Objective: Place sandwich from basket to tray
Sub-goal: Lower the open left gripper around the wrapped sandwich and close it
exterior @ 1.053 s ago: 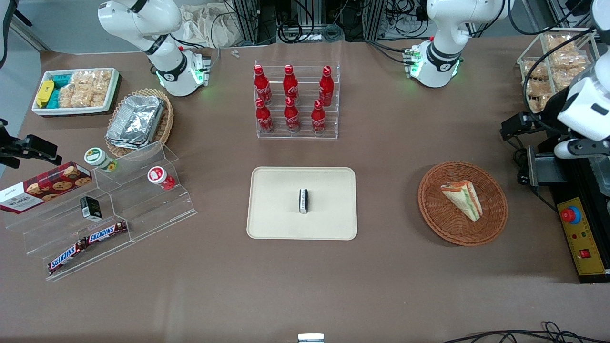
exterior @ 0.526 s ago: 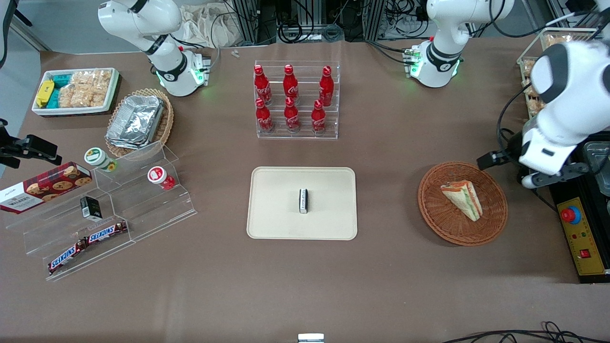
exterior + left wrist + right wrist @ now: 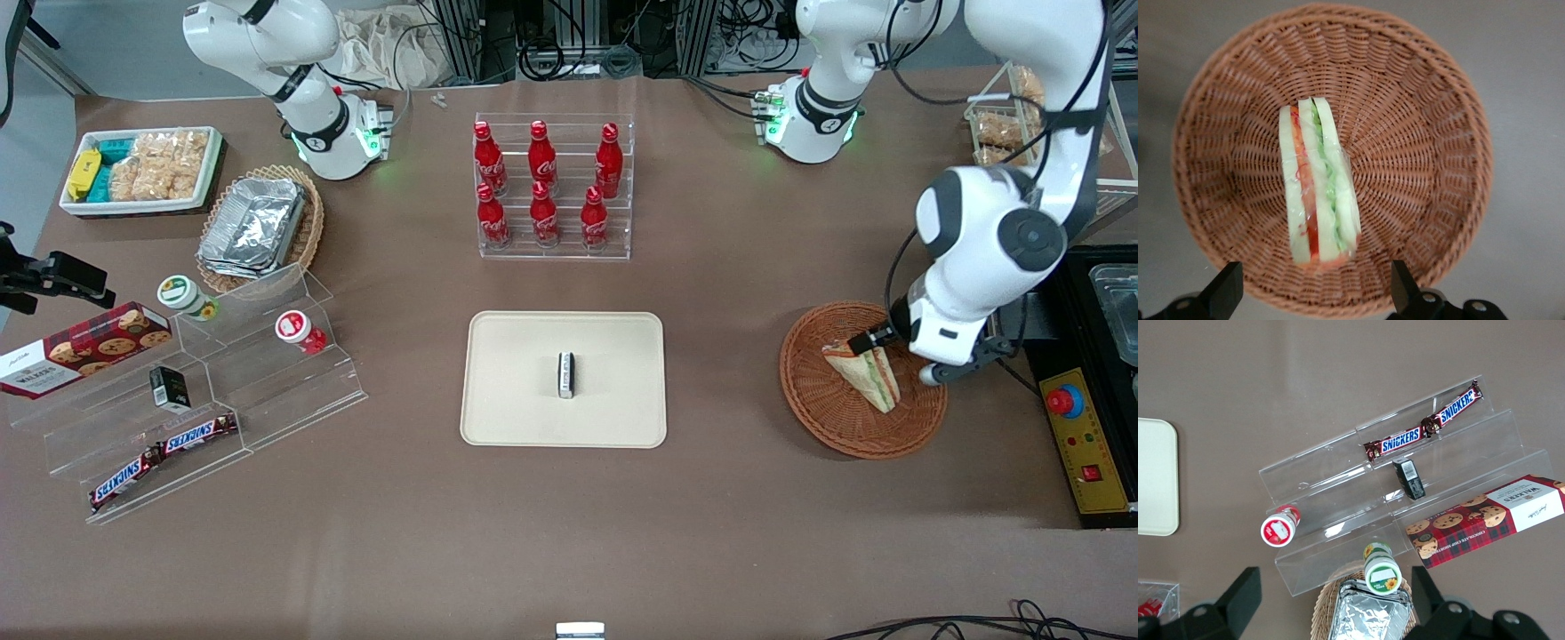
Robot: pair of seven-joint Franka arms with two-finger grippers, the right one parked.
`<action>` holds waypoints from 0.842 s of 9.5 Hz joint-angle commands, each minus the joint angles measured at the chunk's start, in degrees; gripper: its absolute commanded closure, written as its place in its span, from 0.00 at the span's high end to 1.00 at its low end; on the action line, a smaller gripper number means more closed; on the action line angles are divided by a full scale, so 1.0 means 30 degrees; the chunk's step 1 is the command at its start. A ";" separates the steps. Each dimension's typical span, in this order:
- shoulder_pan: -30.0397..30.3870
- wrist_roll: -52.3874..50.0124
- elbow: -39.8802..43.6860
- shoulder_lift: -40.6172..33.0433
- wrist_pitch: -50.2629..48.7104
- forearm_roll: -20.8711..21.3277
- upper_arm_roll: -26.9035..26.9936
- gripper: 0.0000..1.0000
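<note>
Claw (image 3: 1313,293) hangs above the basket (image 3: 1418,120), fingers spread wide and holding nothing; one fingertip (image 3: 1225,290) sits to each side of the sandwich's wide end. Sandwich (image 3: 1317,183) lies in the basket, standing on edge with bread and filling layers facing up, a little off the basket's centre. Front view shows the claw (image 3: 893,356) over the basket part toward the working arm's end, wrist covering part of the sandwich (image 3: 867,373).

Risks, as a judgement: the wrap looks slick and the wedge is soft, so a hard squeeze could crush it, and a light one could let it slip on the lift. If the claw drops off-centre, a finger could land on the bread or catch the woven rim and drag the basket. The tray (image 3: 498,418) is well apart toward the table middle, with a small block (image 3: 565,374) on it; a careless drop could hit it.

Versus the earlier frames: the arm has swung in from the table's edge to over the basket; sandwich, basket and tray unmoved.
</note>
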 commanded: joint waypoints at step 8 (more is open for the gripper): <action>-0.0042 -0.1037 -0.0216 0.1811 0.3681 0.0501 0.0485 0.00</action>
